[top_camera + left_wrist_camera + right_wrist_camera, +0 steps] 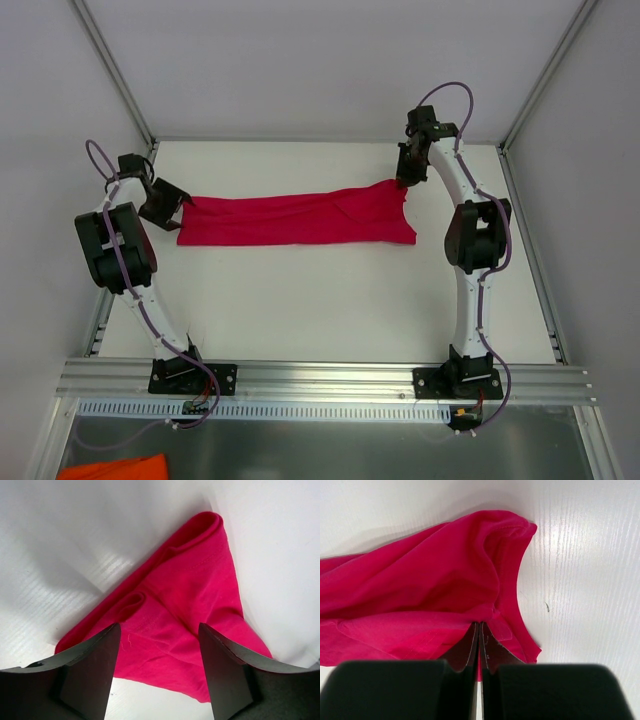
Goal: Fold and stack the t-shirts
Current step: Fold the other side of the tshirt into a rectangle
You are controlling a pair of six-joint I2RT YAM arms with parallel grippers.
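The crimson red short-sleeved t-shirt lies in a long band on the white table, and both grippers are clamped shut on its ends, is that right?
Not quite. Only the right gripper is shut on the crimson red t-shirt. The left wrist view shows the left gripper open, its fingers apart over the shirt's other end.

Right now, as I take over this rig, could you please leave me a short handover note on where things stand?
Left gripper: open over the left end of the t-shirt, holding nothing.
Right gripper: shut on the t-shirt, pinching fabric at its right end.
T-shirt: lies on the table as a long strip between the arms.
Done: it appears folded lengthwise.
Left: fold it shorter, release and stack it; no stack is visible.
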